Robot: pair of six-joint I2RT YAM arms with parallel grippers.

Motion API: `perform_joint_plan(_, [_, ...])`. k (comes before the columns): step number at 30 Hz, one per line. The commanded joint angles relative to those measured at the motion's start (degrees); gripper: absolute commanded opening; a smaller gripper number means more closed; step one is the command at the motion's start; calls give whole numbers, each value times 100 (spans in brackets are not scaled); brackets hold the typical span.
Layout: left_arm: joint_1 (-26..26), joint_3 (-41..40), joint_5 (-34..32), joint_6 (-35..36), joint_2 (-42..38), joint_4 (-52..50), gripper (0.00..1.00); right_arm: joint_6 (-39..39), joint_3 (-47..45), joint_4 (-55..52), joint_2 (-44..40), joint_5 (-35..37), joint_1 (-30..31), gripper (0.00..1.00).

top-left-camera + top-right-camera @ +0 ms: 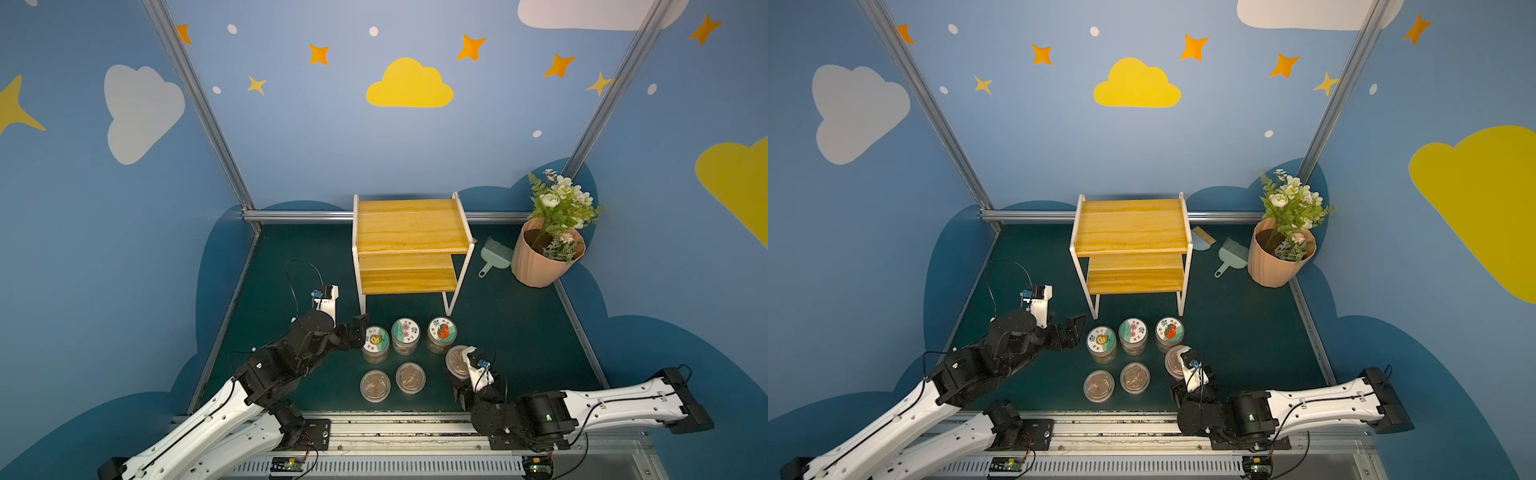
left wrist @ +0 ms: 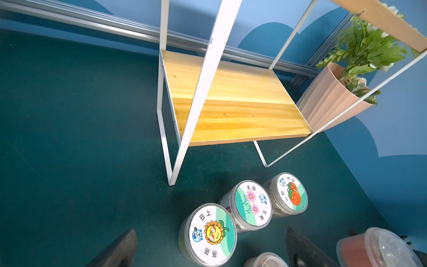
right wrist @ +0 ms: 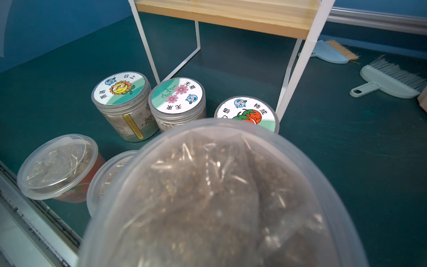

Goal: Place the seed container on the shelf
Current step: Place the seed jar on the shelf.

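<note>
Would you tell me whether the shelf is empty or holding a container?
Empty: the shelf is bare on top, and its lower tier is bare too.

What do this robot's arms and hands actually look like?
The left arm and right arm are long white shells joined by chunky black joints, with thin black cables running along them. A green light glows on the right one. The left hand is black. Each wrist carries a small white block with a blue part.
</note>
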Motion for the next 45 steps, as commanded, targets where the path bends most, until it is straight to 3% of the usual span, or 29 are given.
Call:
perform_joint_plan(1, [-81,258,-151,63,59,88,100,-557,260,204,-37,261,31,60])
perform_joint_plan(8, [-161,737,-149,173,360,112,100,-1188,885,491,332,682,-65,60])
perform_joint_plan(13, [-157,1157,-161,214,622,112,100,-1809,1129,835,242,464,-325,60])
perform_joint_plan(24, [-149,2492,-82,432,1606,123,100,-2664,2553,959,824,-914,-1799,61])
perform_joint_plan(31, [70,3512,348,718,2326,-200,100,-2756,3461,841,1316,-1639,-2666,59])
perform_joint_plan(37, [518,3929,880,488,2568,-229,100,-2836,4480,668,2052,-2587,-3571,58])
perform_joint_plan(45, [610,4258,869,602,2604,-489,100,-2790,5473,598,2908,-3237,-4387,57])
